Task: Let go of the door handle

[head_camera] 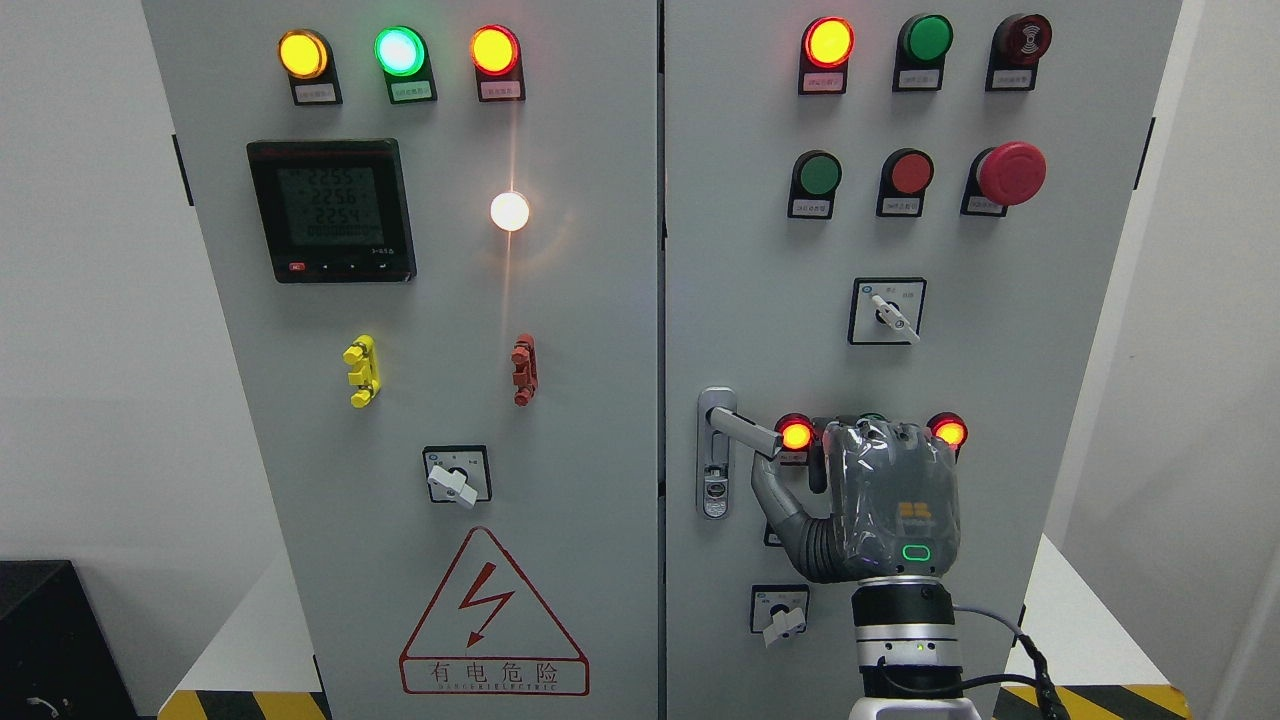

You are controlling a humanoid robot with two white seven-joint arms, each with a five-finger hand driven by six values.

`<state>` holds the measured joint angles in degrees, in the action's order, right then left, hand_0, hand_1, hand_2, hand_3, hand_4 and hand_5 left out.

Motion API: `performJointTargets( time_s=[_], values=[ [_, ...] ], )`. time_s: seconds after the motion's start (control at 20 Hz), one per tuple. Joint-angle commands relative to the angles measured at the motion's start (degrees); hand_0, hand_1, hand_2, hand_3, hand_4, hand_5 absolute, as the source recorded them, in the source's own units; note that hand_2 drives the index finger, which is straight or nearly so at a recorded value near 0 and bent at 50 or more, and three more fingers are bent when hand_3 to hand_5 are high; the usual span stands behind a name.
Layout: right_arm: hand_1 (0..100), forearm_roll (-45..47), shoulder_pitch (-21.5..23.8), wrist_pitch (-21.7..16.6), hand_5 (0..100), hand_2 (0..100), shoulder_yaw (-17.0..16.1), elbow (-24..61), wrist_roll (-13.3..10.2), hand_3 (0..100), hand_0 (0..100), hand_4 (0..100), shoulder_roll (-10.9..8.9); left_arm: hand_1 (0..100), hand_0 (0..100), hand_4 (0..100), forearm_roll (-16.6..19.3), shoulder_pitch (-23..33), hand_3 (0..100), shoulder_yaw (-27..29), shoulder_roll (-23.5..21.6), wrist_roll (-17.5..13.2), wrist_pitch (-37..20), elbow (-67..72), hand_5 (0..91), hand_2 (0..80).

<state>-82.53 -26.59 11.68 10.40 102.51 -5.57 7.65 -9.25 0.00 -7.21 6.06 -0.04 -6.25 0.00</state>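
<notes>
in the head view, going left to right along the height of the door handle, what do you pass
yellow clip → red clip → door handle → lit red lamp → right hand → second lit red lamp

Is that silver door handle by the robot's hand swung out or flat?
Swung out. The door handle angles rightward from its plate, and the right hand's thumb sits just beneath it.

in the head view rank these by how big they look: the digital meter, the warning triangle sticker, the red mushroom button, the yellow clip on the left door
1. Warning triangle sticker
2. Digital meter
3. Red mushroom button and yellow clip: close, one round, one narrow and tall, so I would not rank them.
All sit on the same cabinet front.
</notes>
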Motion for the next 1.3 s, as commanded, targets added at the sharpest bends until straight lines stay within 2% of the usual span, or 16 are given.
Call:
performJointTargets(
  time_s=[0.0, 1.25],
  values=[
    [31, 0.09, -0.39, -0.08, 100, 88, -0.21, 0.05, 0.03, 100, 50, 100, 0.0, 56, 12, 0, 0.03, -1.49, 0, 0.0, 0.0, 0.04, 0.01, 1.67, 0.0, 0.0],
    [30, 0.09, 0.83, -0.43, 100, 88, 0.14, 0.58, -0.4, 100, 49, 100, 0.0, 56, 12, 0, 0.03, -1.49, 0, 0.0, 0.0, 0.04, 0.01, 1.67, 0.0, 0.0]
  ],
)
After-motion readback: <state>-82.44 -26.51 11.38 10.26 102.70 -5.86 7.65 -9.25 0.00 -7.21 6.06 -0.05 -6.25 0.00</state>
